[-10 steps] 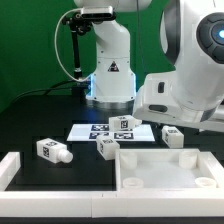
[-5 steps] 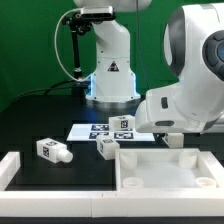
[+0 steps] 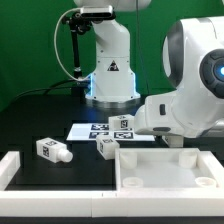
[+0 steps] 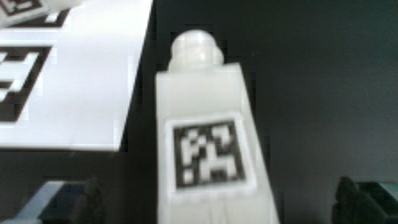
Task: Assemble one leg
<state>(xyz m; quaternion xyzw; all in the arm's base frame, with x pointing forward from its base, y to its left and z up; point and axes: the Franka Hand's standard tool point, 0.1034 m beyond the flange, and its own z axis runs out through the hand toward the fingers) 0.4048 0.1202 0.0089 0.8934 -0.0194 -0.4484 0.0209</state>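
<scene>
Dark table (image 4: 311, 90) carries the leg (image 4: 205, 130), lying just beside the marker board (image 4: 80, 90); the fingers (image 4: 370, 198) stand wide apart astride it, empty. An off-centre closing could roll it away.

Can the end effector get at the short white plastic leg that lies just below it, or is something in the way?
Probably yes. In the wrist view the short white plastic leg with its black-and-white tag lies between the fingers of the open end effector, and nothing covers it.
</scene>
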